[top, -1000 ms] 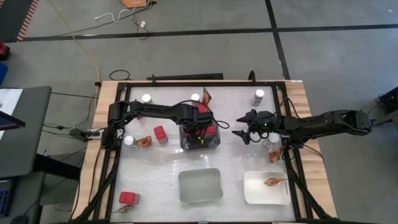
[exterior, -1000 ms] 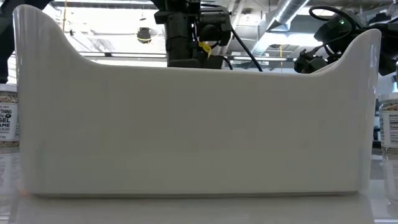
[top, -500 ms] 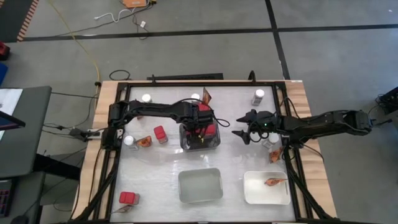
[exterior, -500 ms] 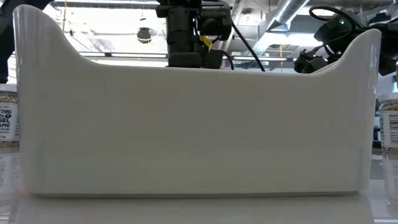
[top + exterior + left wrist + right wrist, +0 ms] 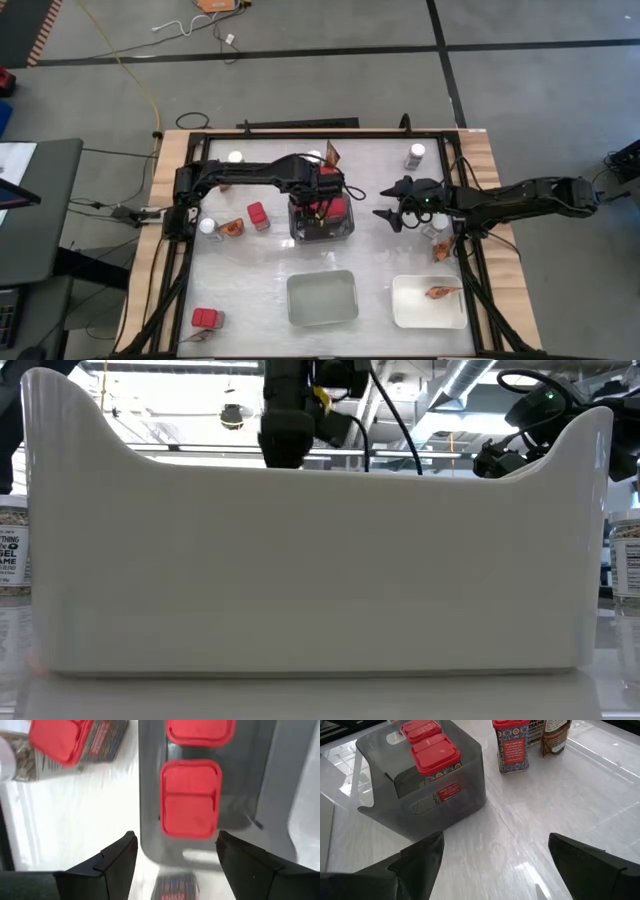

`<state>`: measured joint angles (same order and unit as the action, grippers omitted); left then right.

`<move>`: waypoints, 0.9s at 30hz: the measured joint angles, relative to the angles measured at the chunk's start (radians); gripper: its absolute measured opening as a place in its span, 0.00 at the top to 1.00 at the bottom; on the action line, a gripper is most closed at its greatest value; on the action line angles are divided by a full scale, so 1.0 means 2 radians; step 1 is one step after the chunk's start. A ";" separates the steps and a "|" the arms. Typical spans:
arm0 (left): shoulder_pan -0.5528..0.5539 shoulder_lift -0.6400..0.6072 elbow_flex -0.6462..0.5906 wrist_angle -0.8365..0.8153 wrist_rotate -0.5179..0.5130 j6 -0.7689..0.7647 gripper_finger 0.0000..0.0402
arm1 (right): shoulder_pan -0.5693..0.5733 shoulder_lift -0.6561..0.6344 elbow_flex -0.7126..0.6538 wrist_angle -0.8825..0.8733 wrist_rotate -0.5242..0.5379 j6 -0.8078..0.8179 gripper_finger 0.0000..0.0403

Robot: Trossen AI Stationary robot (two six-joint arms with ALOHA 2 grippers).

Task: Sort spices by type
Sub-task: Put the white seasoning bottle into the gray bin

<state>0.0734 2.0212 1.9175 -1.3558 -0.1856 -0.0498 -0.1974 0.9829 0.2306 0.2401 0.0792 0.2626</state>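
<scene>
Two red boxy containers (image 5: pixel 190 800) stand in a dark grey bin (image 5: pixel 322 222) at mid table. My left gripper (image 5: pixel 175 852) hangs open and empty above the bin, its fingers clear of the red lids; in the high view it (image 5: pixel 322 198) covers part of the bin. My right gripper (image 5: pixel 386 216) waits open and empty to the bin's right, and its wrist view shows the bin (image 5: pixel 445 805) and its red containers (image 5: pixel 436 754). Another red container (image 5: pixel 258 216) stands left of the bin beside an orange-brown packet (image 5: pixel 233 228) and a white-lidded jar (image 5: pixel 207 226).
A grey tray (image 5: pixel 322 298) and a white tray (image 5: pixel 428 308) holding a packet (image 5: pixel 437 292) sit at the near edge. Jars (image 5: pixel 236 157) (image 5: pixel 416 155) and a packet (image 5: pixel 330 153) stand along the far edge. A red container (image 5: pixel 208 318) sits near left. The white tray's wall (image 5: pixel 320 560) blocks most of the low view.
My left gripper has gone up from the grey bin, rising steadily in the low view and shifting slightly toward the far edge in the high view. The red containers stay in the bin. My right arm has kept still.
</scene>
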 joint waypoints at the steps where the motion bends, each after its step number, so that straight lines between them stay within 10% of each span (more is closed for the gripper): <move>1: -0.001 -0.001 0.008 -0.006 -0.002 0.000 0.36 | 0.000 0.000 0.000 0.000 0.000 0.000 0.04; 11: -0.025 -0.118 -0.043 0.002 -0.097 -0.055 0.36 | 0.000 0.000 0.000 -0.002 0.000 0.000 0.04; 27: -0.101 -0.468 -0.507 0.333 -0.133 -0.214 0.36 | 0.000 0.000 0.000 -0.004 0.000 0.000 0.04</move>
<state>-0.1289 1.0862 0.9028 -0.6894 -0.4519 -0.4780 -0.1970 0.9825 0.2303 0.2319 0.0789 0.2635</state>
